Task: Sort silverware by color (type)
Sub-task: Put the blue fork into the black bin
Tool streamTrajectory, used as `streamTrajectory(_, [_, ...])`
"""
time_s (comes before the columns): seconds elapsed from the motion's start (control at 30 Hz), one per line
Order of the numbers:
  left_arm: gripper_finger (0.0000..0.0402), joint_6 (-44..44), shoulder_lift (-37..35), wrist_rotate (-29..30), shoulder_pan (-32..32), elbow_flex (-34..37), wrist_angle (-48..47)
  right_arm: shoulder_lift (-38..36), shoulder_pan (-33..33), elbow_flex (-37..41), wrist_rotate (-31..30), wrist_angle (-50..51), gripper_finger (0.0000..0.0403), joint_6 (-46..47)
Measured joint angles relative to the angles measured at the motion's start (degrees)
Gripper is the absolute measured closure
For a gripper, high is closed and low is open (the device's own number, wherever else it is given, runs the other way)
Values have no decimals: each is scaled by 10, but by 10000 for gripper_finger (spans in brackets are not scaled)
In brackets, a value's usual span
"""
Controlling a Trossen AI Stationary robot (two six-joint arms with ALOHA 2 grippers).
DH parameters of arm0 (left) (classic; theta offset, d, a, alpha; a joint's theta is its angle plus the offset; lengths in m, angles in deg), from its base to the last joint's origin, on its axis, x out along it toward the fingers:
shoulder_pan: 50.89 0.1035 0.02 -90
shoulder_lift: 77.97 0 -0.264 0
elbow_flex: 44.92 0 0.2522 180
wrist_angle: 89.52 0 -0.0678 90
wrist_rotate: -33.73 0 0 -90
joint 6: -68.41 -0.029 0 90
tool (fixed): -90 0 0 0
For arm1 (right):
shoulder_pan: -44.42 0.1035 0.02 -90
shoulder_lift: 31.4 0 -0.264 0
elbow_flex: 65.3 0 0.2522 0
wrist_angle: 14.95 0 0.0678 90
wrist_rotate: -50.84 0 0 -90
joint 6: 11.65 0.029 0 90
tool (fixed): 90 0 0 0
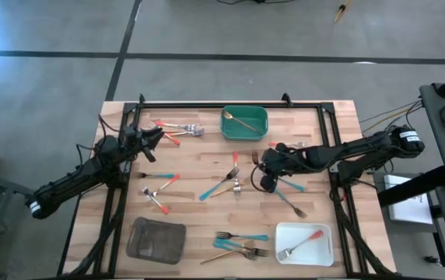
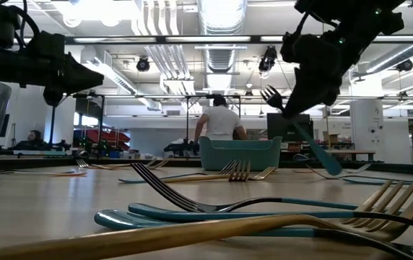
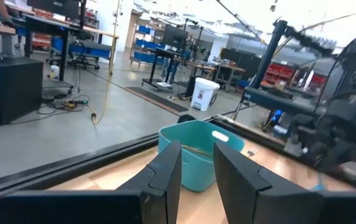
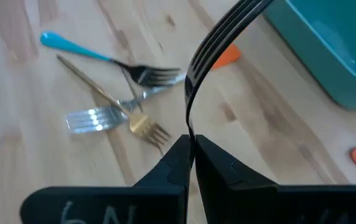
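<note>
- We have a teal-handled fork [image 4: 212,59] pinched in the right gripper [image 4: 190,149]; its jaws are closed tight on the neck, the tines sticking out ahead of them and the teal handle [image 2: 320,155] trailing below, clear of the surface [image 1: 199,159].
- Beyond those jaws lie a teal fork [image 4: 106,62], a gold fork [image 4: 119,106] and a silver fork head [image 4: 94,118], crossed in a small pile; the green tray [image 4: 327,50] sits off to one side, near.
- We judge the step to be the carry: the fork is lifted and not yet in any tray.
- Next, we think, comes a swing to the tray for teal handles, then a release low over it. Which tray that is, we cannot tell.
- The left gripper [image 3: 193,171] waits over the far-left part of the surface, jaws narrowly apart and holding nothing, facing the green tray.
- Many pieces remain loose.
</note>
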Motion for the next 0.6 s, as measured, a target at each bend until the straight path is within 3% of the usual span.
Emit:
streamTrajectory(0.2, [324,162,3,-49,-1,0,61,0,-21,0,1,-91,391,-20])
streamTrajectory(0.33, [324,205,17,-123,-6,0,92,0,-48,0,2,-170,391,-49])
streamTrajectory(0.6, [324,267,81,-137,-57,0,154,0,-75,-4,23,-300,391,-55])
